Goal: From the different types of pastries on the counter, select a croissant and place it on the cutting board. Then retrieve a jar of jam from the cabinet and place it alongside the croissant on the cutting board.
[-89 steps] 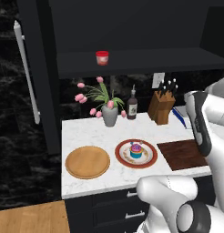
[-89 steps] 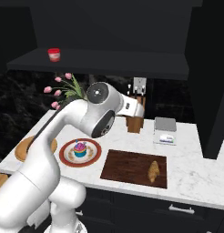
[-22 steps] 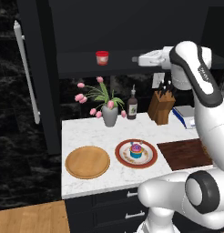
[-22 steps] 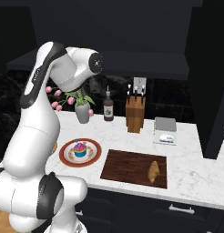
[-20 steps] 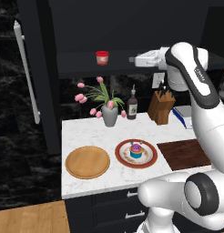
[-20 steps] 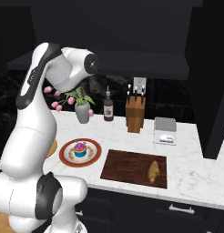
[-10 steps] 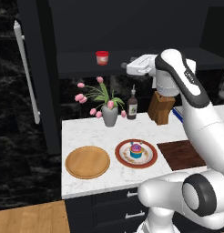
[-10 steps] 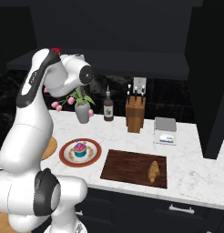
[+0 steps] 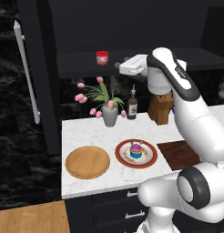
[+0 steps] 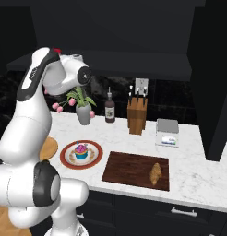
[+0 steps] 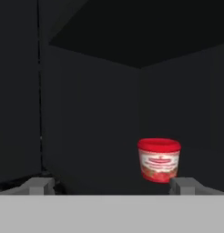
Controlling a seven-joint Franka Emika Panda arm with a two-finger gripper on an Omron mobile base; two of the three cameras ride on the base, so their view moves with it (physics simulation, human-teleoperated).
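The red jar of jam [image 9: 102,57] stands on the dark shelf of the black cabinet [image 9: 77,68]. My gripper [image 9: 118,67] hovers at shelf height just right of it, pointing at it, open and empty. In the hand view the jar of jam [image 11: 159,159] sits ahead toward the right, beyond the spread fingertips [image 11: 183,184], with my gripper [image 11: 111,186] apart from it. The golden croissant [image 10: 155,174] lies on the right part of the dark cutting board [image 10: 129,168]. A cupcake [image 10: 80,150] sits on a red-rimmed plate [image 10: 67,159] on the white counter [image 10: 198,175].
A vase of pink tulips [image 9: 109,113], a dark bottle [image 9: 132,107] and a knife block [image 9: 160,107] stand at the back of the counter under the shelf. A round wooden disc [image 9: 87,161] lies front left. A small scale [image 10: 167,132] sits right of the block.
The arm has swung left along the shelf, bringing the hand close to the jar. The jaws stayed open. Nothing on the counter moved.
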